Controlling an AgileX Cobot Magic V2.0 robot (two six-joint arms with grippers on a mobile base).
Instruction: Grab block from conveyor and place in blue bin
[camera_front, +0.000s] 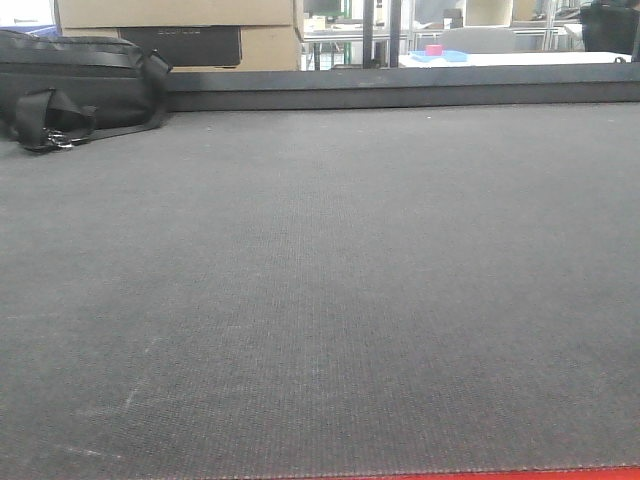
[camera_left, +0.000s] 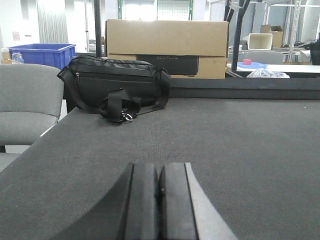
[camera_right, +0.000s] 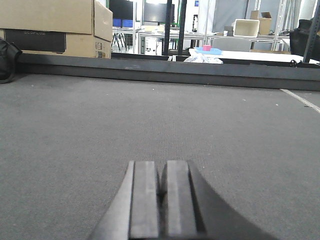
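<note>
Blue bin (camera_left: 42, 54) broadside far left; left pincer (camera_left: 160, 197) and right pincer (camera_right: 161, 197) both closed, empty.

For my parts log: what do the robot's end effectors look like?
The left end effector and right end effector look alike: two flat, matte, dark grey rectangular fingers on a base that flares wider toward the camera. No cables or markings show; the arms themselves are out of view.

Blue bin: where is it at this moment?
In the left wrist view, the blue bin stands at the far left, behind the grey chair and to the left of the black bag.
</note>
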